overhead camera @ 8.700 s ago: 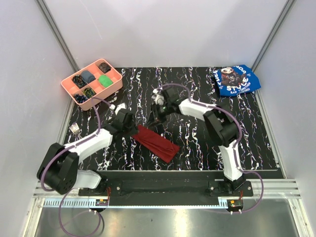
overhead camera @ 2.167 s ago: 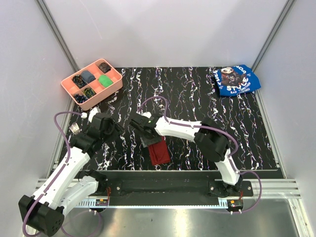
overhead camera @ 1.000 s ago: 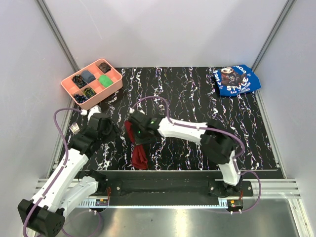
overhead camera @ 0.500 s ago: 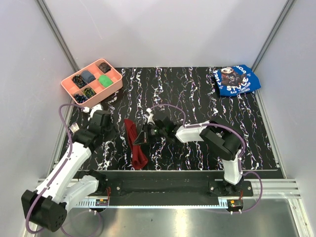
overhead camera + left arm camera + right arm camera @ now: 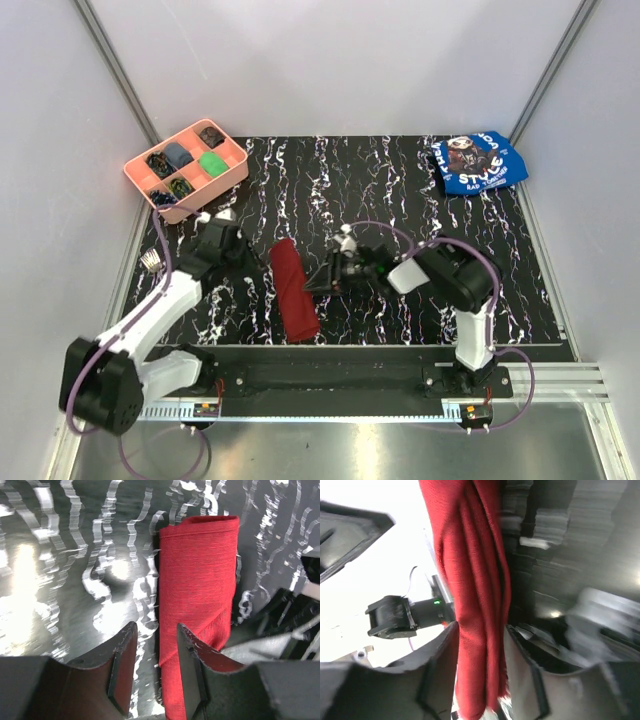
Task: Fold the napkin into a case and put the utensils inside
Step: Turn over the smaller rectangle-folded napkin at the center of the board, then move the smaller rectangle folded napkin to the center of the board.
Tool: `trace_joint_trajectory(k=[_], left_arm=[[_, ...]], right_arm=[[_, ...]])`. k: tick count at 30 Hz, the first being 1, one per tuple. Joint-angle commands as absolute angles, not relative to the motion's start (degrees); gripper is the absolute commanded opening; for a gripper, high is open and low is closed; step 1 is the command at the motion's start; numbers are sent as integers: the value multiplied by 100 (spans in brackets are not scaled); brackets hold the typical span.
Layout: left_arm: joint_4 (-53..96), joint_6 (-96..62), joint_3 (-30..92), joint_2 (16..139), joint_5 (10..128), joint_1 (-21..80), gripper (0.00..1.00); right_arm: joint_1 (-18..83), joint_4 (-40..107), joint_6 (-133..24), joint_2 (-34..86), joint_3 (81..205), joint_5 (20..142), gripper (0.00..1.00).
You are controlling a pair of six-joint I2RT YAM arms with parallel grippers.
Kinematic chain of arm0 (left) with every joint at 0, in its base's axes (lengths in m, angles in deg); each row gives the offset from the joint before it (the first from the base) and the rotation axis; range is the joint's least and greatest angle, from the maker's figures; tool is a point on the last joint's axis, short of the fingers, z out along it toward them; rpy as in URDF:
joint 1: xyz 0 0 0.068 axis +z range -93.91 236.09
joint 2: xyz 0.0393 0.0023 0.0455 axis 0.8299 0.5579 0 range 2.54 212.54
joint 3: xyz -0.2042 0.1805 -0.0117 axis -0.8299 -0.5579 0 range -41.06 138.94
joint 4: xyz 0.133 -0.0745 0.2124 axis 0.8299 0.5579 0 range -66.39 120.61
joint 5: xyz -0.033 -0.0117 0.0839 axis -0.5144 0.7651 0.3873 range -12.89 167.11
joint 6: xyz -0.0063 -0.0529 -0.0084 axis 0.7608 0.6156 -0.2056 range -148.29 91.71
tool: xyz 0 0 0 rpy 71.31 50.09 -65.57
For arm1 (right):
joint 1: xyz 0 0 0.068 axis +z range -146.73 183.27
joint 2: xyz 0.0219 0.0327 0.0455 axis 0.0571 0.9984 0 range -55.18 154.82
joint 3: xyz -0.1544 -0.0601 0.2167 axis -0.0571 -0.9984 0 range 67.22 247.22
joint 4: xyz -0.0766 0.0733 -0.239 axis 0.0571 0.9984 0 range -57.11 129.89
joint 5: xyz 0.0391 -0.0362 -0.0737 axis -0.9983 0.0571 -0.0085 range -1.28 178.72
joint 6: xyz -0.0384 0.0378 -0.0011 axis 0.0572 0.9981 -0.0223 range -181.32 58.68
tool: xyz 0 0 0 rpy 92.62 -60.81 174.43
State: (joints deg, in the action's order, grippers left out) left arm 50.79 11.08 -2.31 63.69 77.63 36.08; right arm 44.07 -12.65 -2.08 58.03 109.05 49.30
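1. Checking the insert step: napkin [image 5: 294, 290] lies flat on the table [image 5: 400, 190], folded into a narrow layered strip. Pocket looks formed, as a judgement. Utensils [image 5: 151, 262] not in it, lying at the table's left edge.
2. Right gripper [image 5: 481, 629]: fingers spread, one on each side of the napkin, red cloth running between them in the wrist view. No visible pinch. Cannot tell whether either pad touches the fabric.
3. Left gripper [image 5: 156, 632]: fingers spread, bare table and red cloth showing in the gap. Napkin just ahead and slightly to its right, one long edge passing under the right finger, a layered lip showing at the far end.
4. Key relation: napkin's long axis runs straight ahead along the line left gripper's fingers point. Sits between the two grippers, right one around it, left one just beside it.
5. Utensils lie behind left gripper, on the side away from the napkin, and well apart from right gripper. Left arm clearly nearer, so judged the one to fetch.
6. Likely next need: left gripper turning away to the cutlery, right gripper steadying or lifting the napkin's open end.
7. Risks: thin metal flat on the table, awkward to pick; soft folds may spring open once unheld.
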Motion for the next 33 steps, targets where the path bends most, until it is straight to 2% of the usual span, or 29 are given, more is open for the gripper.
trace_joint_trajectory(k=[1, 2, 4, 6, 10, 13, 14, 18, 21, 26, 29, 31, 33], left_arm=[[4077, 1011, -72, 6942, 6965, 3403, 40], [3997, 1046, -37, 7012, 6816, 3359, 40], [3612, 1195, -71, 7223, 6535, 3332, 40], [3382, 1292, -98, 7451, 6236, 3332, 40], [3511, 1302, 156, 7786, 6357, 3341, 38], [3854, 1485, 79, 7437, 7015, 3359, 37], [3908, 1530, 26, 7087, 7356, 3376, 39], [4180, 1513, -54, 6592, 7492, 3455, 41], [4392, 1460, -80, 6460, 7387, 3525, 41], [4427, 1460, -177, 6293, 7263, 3613, 41], [4567, 1433, -142, 6196, 7324, 3692, 43], [4751, 1425, -28, 6204, 7290, 3815, 47], [5249, 1477, 113, 6301, 7386, 4175, 52]], right_arm=[[3651, 979, -1850, 4952, 10904, 4826, 59], [3658, 2074, -2487, 4480, 11176, 5247, 64], [3780, 4410, -3578, 4204, 11959, 6221, 67], [3869, 4861, -3706, 3791, 12075, 6428, 67], [4571, 5012, -3208, 3473, 12285, 6780, 66], [5388, 4295, -2584, 3596, 12277, 6710, 58], [5668, 4082, -2451, 3631, 12234, 6727, 50], [6030, 2939, -1843, 3754, 11803, 6675, 32], [6171, 2788, -1834, 4131, 11768, 6465, 25], [6041, 2963, -1983, 4256, 11328, 6937, 26], [5506, 3506, -2299, 4273, 11179, 7061, 26], [5224, 3999, -2562, 4203, 11135, 7377, 26], [4837, 4603, -2913, 4132, 11344, 7936, 30]])
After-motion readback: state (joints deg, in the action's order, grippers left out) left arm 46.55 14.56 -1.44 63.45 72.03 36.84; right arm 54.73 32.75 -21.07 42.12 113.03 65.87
